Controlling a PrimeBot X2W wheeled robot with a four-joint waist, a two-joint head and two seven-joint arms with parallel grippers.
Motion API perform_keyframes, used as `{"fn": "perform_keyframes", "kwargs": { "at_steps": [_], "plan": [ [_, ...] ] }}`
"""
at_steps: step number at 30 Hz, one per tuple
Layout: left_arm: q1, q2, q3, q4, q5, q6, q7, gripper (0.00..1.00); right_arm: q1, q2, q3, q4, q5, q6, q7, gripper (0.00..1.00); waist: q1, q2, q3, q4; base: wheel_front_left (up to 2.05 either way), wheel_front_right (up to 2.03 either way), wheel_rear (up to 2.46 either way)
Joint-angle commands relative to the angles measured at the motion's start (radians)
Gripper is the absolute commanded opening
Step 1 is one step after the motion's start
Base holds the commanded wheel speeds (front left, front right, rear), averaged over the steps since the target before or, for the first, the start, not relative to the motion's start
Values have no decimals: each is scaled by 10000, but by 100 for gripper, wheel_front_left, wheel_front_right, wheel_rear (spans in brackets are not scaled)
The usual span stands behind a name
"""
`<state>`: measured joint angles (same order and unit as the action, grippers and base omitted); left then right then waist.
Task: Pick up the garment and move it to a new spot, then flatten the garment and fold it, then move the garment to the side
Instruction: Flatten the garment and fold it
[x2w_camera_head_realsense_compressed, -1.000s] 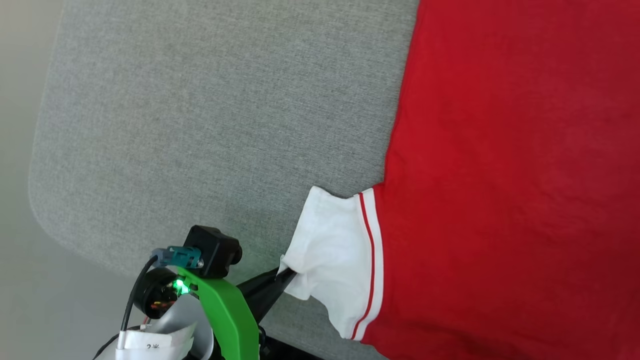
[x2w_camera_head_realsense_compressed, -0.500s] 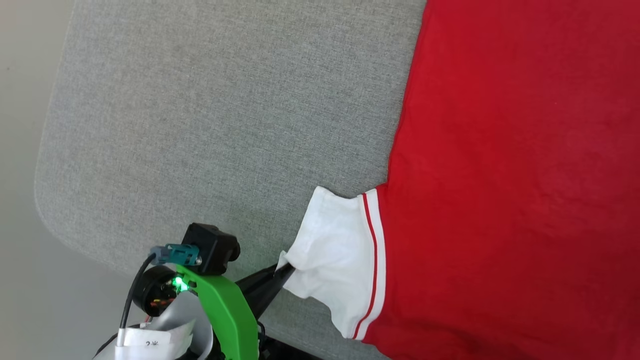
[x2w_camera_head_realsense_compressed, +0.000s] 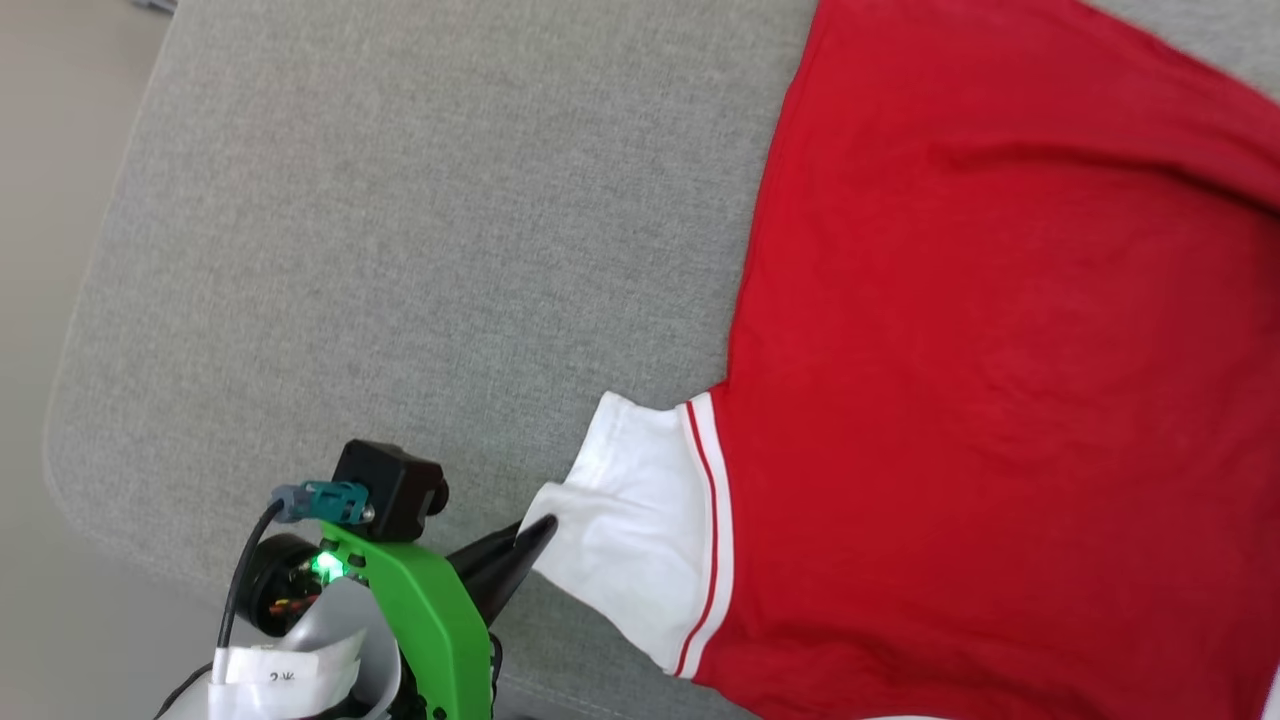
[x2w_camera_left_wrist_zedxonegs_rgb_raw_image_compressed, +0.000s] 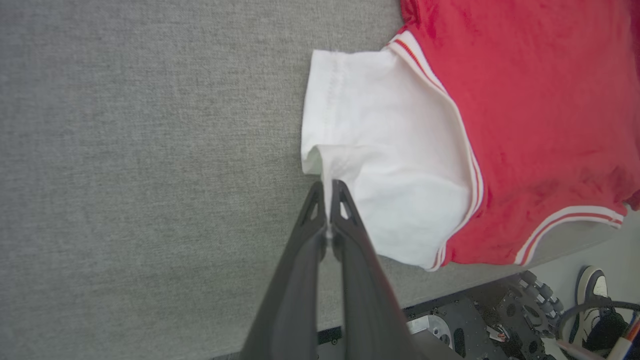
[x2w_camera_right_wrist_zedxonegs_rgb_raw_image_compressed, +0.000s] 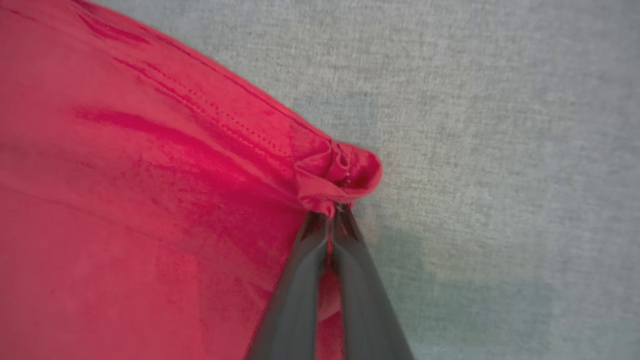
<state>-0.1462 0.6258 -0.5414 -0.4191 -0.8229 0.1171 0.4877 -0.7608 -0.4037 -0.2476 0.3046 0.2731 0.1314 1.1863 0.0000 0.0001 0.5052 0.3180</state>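
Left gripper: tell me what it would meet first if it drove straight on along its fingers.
The white sleeve of the garment: the left gripper is shut on the sleeve's cuff edge, so pushing on would likely bunch that sleeve first. Beyond it lies the grey padded surface, though depth there is unclear.

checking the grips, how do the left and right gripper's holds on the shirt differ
The left gripper pinches the edge of the white sleeve; the right gripper pinches a red hem corner. Cloth at the left is lightly creased; at the right it is bunched. Both have jaws shut on the garment.
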Motion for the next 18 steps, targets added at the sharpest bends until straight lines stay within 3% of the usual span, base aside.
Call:
{"fn": "perform_keyframes", "kwargs": {
  "at_steps": [1, 11, 18],
  "plan": [
    [135, 94, 40, 12, -100, 91, 84, 0, 979, 211, 11, 283, 104, -7, 69, 0, 0, -1, -1020, -737, 0, 0, 0],
    [676, 179, 82, 357, -241, 422, 79, 0, 3829, 327, -267, -706, 1110, -7, -258, 0, 0, -1, -2572, -1391, 0, 0, 0],
    [911, -380, 93, 894, -364, 613, -457, 0, 5976, 543, -874, -2227, 1777, -7, 11, 0, 0, -1, -3266, -1529, 0, 0, 0]
  ]
}}
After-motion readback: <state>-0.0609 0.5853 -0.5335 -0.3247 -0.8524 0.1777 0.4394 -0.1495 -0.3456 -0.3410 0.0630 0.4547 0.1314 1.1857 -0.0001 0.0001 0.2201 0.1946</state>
